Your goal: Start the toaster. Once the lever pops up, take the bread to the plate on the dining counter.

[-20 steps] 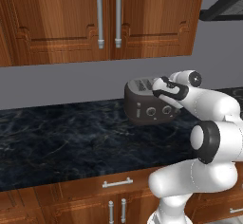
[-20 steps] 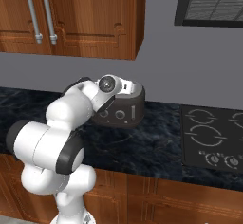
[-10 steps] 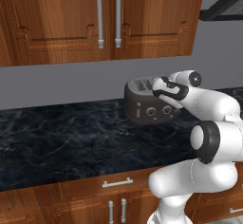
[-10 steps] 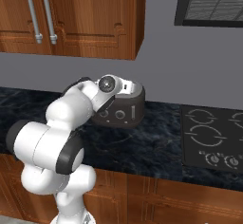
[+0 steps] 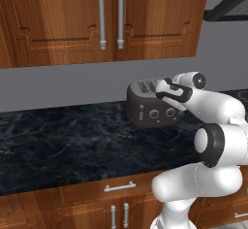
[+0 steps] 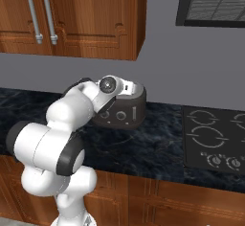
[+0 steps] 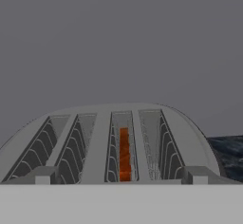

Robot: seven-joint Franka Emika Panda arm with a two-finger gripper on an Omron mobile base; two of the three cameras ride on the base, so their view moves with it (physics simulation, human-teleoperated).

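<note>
We found toaster (image 5: pixel 152 104) centre-right of frame, on dark counter (image 5: pixel 63 145). Bread (image 7: pixel 124 154) sat low in third slot, glowing. Gripper (image 7: pixel 118 174) hovered above slots, fingers wide apart, empty. We judged toasting underway; transfer to plate pending.

Base views: even, diffuse rendered light, no glare, sharp edge to edge, only a soft shadow band under the wall cabinets (image 5: pixel 101 19) at 12 o'clock. Hand view dimmer, flat grey, slightly soft; toaster (image 7: pixel 114 142) slot at 6 o'clock glows orange. No edge distortion.
</note>
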